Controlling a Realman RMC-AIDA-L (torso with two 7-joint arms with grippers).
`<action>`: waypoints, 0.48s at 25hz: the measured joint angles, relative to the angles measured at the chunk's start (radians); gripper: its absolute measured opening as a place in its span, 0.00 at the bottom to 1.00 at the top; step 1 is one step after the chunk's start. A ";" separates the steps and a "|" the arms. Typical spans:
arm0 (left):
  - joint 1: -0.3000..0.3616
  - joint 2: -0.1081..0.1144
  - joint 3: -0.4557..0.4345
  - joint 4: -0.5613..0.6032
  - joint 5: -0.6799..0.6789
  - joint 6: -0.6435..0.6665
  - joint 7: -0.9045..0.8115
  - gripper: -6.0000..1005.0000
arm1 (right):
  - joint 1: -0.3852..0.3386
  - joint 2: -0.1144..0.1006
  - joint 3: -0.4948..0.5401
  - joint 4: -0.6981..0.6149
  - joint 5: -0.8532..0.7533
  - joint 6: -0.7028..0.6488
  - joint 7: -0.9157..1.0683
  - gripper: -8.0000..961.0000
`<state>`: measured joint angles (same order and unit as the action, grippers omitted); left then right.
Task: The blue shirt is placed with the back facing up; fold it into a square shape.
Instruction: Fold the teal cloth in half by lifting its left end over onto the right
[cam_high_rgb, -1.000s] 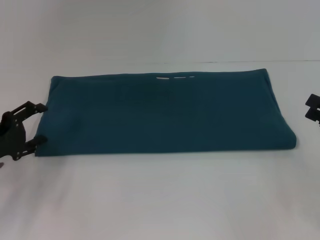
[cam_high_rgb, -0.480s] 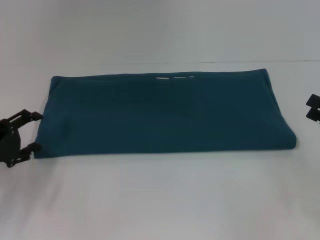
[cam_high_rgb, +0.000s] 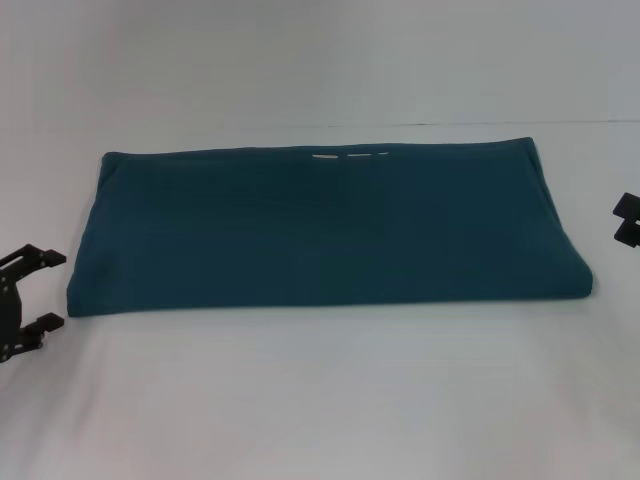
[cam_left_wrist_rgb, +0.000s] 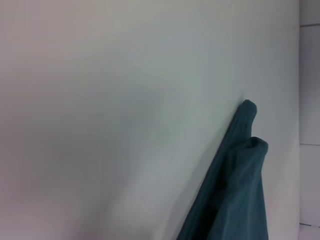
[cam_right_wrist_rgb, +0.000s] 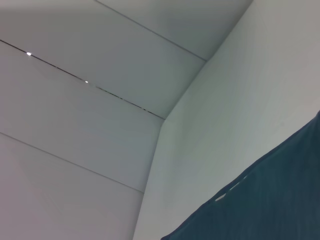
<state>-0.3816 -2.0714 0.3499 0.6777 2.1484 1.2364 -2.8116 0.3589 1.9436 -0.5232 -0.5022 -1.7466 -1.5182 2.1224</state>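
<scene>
The blue shirt (cam_high_rgb: 330, 225) lies folded into a long wide band across the white table, with small bits of white lettering showing at its far edge. My left gripper (cam_high_rgb: 45, 290) stands open at the table's left edge, just clear of the shirt's left end, with nothing between its fingers. Only the tip of my right gripper (cam_high_rgb: 627, 220) shows at the right edge, apart from the shirt's right end. A corner of the shirt (cam_left_wrist_rgb: 235, 190) shows in the left wrist view, and its edge (cam_right_wrist_rgb: 270, 200) in the right wrist view.
The white table (cam_high_rgb: 320, 400) runs wide in front of the shirt. A white wall (cam_high_rgb: 320, 60) rises behind it, and white wall panels (cam_right_wrist_rgb: 75, 125) fill the left half of the right wrist view.
My left gripper has drawn back to the left and downward, away from the shirt's left end that it was touching. The right gripper has barely moved. The shirt lies as before.
</scene>
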 joint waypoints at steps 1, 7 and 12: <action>-0.001 0.000 0.001 -0.004 0.000 -0.004 0.000 0.89 | 0.000 0.000 0.001 0.000 -0.001 0.000 0.000 0.67; -0.003 -0.003 0.004 -0.011 0.001 -0.016 -0.002 0.89 | 0.000 0.002 0.002 0.001 -0.002 0.002 0.001 0.67; -0.006 -0.009 0.005 -0.023 0.001 -0.029 -0.005 0.89 | 0.001 0.003 0.003 0.007 -0.002 0.003 0.001 0.67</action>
<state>-0.3876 -2.0803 0.3546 0.6552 2.1491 1.2070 -2.8170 0.3594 1.9462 -0.5202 -0.4953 -1.7489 -1.5157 2.1230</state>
